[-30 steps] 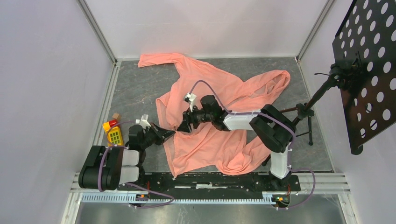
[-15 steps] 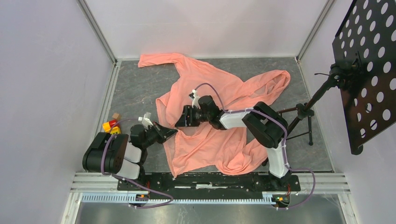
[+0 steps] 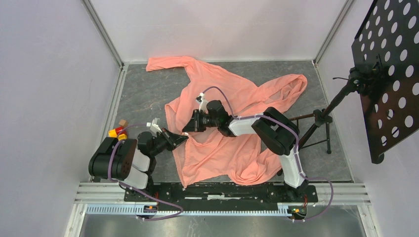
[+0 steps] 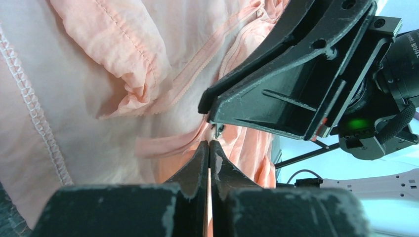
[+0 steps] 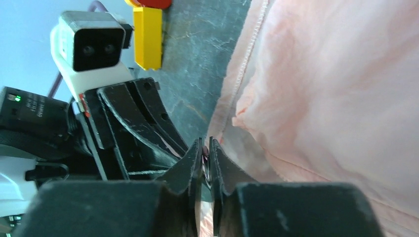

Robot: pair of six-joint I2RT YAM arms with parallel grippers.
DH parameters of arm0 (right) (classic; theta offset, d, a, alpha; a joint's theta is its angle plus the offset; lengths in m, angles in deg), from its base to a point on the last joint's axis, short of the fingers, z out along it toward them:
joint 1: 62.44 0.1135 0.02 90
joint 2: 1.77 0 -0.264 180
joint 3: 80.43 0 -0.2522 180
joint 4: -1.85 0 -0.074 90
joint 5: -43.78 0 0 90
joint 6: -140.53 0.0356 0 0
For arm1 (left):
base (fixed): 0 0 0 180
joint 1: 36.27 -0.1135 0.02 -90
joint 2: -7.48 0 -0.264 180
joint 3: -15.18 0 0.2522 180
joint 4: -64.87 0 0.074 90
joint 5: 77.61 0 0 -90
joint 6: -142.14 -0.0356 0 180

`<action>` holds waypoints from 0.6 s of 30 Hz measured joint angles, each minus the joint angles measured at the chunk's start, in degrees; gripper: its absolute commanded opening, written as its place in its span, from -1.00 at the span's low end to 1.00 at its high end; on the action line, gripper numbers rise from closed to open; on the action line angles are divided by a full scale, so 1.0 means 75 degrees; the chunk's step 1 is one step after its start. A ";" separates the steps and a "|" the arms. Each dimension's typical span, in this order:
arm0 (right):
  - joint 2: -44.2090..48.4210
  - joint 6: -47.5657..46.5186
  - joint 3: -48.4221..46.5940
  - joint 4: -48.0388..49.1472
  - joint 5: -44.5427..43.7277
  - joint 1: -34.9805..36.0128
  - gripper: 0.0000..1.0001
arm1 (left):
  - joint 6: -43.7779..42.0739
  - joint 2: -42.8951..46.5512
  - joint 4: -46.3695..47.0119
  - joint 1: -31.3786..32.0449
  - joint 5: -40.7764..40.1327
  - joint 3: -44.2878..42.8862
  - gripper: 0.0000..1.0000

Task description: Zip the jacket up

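Right fingers shifted toward left fingers and closed, seemingly pinching zipper pull. Left fingers together, clamped on jacket edge just beside. Jacket lay spread across surface. Step: pull grasped, judged. Next: steady draw along track, edge taut.

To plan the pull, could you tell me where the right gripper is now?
In the top view, the right gripper is left of centre on the jacket, its tips right by the left gripper.
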 measured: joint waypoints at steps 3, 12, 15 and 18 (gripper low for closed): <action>-0.0070 0.0189 -0.0006 0.0280 0.0079 0.0041 -0.99 | 0.0003 -0.0009 0.0055 0.0000 0.0052 0.0000 -0.88; -0.0023 0.0096 0.0090 0.0487 -0.0044 0.0079 -0.99 | 0.0076 -0.0073 0.0041 0.0000 0.0055 0.0000 -0.18; 0.0044 0.0026 0.0117 0.0568 -0.0073 0.0119 -0.99 | 0.0122 -0.0233 0.0090 0.0000 0.0061 0.0000 -0.23; 0.0050 -0.0061 0.0117 0.0647 -0.0105 0.0166 -0.99 | 0.0227 -0.0574 0.0405 0.0000 0.0105 0.0000 -0.50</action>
